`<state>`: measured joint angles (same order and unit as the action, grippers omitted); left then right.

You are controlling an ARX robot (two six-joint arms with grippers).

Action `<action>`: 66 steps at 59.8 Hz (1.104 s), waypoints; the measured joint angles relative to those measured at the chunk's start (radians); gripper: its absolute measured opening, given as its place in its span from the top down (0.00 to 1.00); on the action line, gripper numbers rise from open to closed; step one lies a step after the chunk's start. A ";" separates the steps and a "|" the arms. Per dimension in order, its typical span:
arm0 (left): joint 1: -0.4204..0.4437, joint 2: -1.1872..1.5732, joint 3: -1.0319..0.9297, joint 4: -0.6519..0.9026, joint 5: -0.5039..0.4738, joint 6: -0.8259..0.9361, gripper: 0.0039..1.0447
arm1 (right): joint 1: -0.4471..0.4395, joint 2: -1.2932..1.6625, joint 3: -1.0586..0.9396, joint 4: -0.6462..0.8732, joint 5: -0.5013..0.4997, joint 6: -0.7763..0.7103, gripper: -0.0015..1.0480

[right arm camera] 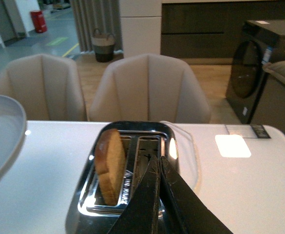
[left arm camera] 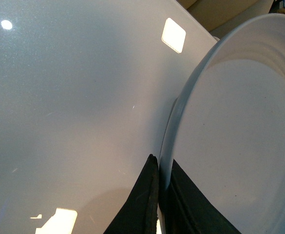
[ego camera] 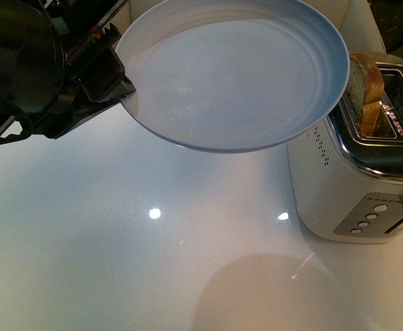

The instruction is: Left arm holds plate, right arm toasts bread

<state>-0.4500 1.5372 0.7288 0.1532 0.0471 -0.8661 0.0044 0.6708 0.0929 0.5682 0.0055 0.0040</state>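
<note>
plate (ego camera: 235,76): pale blue, empty, tilted, aloft | bread (ego camera: 364,83): upright in toaster (ego camera: 332,186) slot

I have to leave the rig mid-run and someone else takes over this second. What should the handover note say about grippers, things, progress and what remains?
Left gripper: shut on the plate at its rim, holding it in the air over the table, next to the toaster.
Right gripper: shut, empty, held back from the toaster.
Bread: upright in one slot, sticking well out.
Done: plate is up; bread is in the toaster.
Left: cannot tell whether the bread is toasted. Probably toast it if not, then move it onto the plate.
</note>
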 joint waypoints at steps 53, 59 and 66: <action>0.000 0.000 0.000 0.000 0.001 0.000 0.97 | -0.001 -0.386 -0.075 -0.282 -0.005 -0.001 0.98; 0.000 0.000 0.000 0.000 0.001 0.000 0.97 | -0.001 -0.417 -0.075 -0.315 -0.004 -0.001 0.98; 0.000 0.000 0.000 0.000 0.001 0.000 0.97 | -0.001 -0.450 -0.075 -0.346 -0.005 -0.001 0.98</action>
<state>-0.4500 1.5368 0.7288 0.1532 0.0483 -0.8665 0.0032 0.2207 0.0177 0.2226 0.0010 0.0032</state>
